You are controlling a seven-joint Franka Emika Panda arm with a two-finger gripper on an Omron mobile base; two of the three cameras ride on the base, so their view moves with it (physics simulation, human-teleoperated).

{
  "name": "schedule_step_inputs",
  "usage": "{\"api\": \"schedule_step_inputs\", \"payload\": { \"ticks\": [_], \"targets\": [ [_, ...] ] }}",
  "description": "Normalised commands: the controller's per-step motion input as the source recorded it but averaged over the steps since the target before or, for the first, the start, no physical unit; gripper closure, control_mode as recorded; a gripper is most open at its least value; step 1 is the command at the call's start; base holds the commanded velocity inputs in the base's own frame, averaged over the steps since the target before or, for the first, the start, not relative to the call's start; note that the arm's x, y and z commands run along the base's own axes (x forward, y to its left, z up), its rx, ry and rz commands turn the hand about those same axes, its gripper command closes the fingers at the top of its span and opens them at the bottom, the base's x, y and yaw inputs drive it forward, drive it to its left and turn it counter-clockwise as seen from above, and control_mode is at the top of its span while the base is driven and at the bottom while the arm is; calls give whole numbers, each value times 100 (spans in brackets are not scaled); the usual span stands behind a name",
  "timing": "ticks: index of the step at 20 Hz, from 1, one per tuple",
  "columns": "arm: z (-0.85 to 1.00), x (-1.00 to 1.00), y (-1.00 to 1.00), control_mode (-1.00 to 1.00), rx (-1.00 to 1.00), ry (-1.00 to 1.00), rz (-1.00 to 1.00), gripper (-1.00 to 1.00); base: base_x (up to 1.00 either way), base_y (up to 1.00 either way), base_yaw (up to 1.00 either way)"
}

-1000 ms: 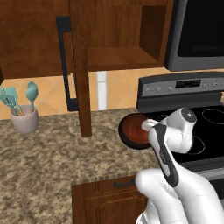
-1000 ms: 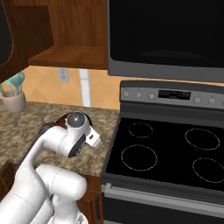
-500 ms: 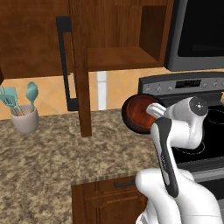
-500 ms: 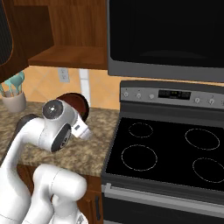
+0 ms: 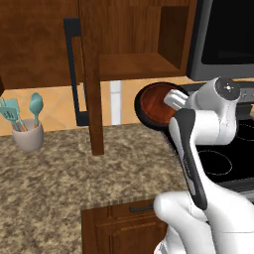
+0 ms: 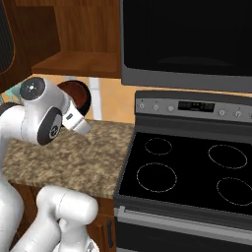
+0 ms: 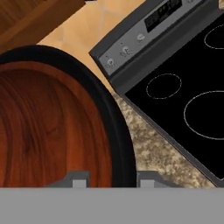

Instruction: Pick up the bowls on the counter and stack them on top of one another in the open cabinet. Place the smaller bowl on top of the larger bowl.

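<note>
The end effector is clamped on the rim of the larger bowl, holding it tilted in the air above the desk, below the open cabinet shelf and beside the stove. The smaller bowl sits nested inside the black one.

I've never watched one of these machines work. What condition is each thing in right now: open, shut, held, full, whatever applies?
Bowl: held off the counter, tilted, black rim pinched in the hand, reddish-brown inside.
Hand: closed on the bowl's rim.
Cabinet: open, shelf bare.
Cabinet door: swung out.
Cup: upright on the counter, holding teal utensils.
Stove: nothing on its burners.
Drawer: shut.
</note>
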Motion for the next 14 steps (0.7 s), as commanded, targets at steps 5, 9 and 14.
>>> {"api": "schedule_step_inputs", "payload": {
  "ticks": [5, 9, 14],
  "targets": [
    [100, -27, 12, -100, 1, 1, 0, 100, 0, 0, 0],
    [18, 2, 12, -100, 14, -6, -1, 100, 0, 0, 0],
    [21, 57, 11, -100, 11, -7, -5, 100, 0, 0, 0]
  ]
}}
